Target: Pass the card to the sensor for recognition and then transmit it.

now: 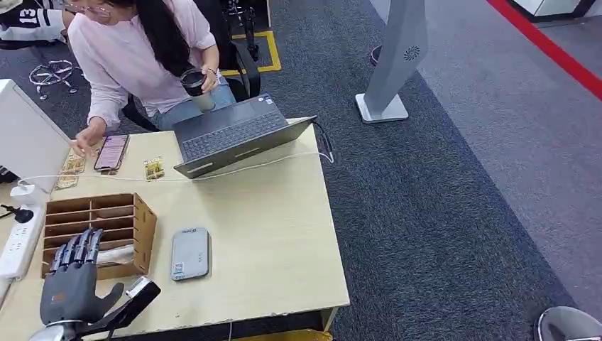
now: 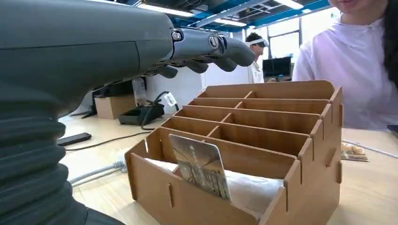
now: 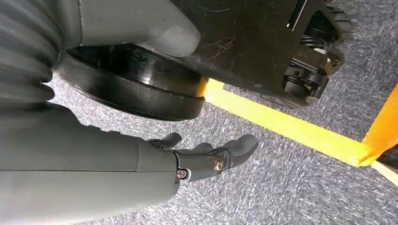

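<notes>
A printed card (image 2: pixel 202 164) stands tilted in the nearest slot of a wooden organizer (image 2: pixel 187 201), on top of a white wrapper. My left hand (image 1: pixel 71 280) hovers at the near end of the organizer (image 1: pixel 143 220), fingers stretched out and apart over its slots, holding nothing. In the left wrist view the fingers (image 2: pixel 206 47) sit above the card without touching it. A flat grey sensor pad (image 1: pixel 190 253) lies on the table just right of the organizer. My right hand (image 3: pixel 206 157) hangs over the carpet, fingers loosely apart and empty.
A person (image 1: pixel 142 50) sits at the table's far side holding a cup, with a laptop (image 1: pixel 234 135), a phone (image 1: pixel 111 151) and small cards (image 1: pixel 153 168) in front. A power strip (image 1: pixel 18 245) lies at the left edge. A grey stand (image 1: pixel 394 64) is on the floor.
</notes>
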{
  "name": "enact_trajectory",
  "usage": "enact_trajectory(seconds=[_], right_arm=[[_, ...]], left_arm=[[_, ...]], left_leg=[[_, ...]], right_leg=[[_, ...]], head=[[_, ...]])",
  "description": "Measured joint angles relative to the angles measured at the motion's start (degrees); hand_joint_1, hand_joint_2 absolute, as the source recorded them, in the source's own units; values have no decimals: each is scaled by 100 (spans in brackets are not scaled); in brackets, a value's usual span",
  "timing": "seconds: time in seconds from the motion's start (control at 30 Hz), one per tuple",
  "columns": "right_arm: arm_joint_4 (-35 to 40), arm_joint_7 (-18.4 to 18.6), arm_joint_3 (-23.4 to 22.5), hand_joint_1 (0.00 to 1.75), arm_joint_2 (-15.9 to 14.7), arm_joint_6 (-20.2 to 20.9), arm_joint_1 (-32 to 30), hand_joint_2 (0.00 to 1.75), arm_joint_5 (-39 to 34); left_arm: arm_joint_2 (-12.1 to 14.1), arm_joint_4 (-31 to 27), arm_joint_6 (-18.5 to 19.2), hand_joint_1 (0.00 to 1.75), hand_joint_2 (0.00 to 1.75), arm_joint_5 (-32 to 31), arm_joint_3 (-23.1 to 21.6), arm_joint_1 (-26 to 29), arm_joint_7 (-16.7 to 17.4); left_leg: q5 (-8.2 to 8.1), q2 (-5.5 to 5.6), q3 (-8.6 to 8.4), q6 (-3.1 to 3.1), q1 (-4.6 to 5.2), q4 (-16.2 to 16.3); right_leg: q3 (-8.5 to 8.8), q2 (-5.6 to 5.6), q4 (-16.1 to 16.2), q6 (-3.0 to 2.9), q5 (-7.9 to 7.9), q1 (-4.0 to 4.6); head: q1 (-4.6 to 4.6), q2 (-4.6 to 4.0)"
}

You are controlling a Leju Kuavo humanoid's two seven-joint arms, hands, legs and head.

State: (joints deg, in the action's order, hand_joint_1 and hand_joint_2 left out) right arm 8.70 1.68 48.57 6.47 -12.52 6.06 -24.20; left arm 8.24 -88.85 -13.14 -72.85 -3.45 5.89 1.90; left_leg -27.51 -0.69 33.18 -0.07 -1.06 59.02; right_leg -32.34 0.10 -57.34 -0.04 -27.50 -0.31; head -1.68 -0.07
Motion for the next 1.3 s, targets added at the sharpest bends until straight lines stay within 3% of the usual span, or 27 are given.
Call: enact_trajectory(seconds=[0.6, 1.3], right_arm=[[0, 0, 79, 0, 0, 2, 7, 175, -44], [0, 0, 101, 0, 0, 7, 12, 175, -44]], left_arm=[[17, 4, -35, 0, 175, 17, 352, 76, 120], [-24, 39, 90, 0, 175, -157, 361, -44, 122]], left_leg=[[0, 2, 1, 0, -1, 0], [0, 2, -1, 0, 0, 0]], right_leg=[[1, 0, 0, 0, 0, 0], [-1, 0, 0, 0, 0, 0]], head=[[-2, 0], [-2, 0]])
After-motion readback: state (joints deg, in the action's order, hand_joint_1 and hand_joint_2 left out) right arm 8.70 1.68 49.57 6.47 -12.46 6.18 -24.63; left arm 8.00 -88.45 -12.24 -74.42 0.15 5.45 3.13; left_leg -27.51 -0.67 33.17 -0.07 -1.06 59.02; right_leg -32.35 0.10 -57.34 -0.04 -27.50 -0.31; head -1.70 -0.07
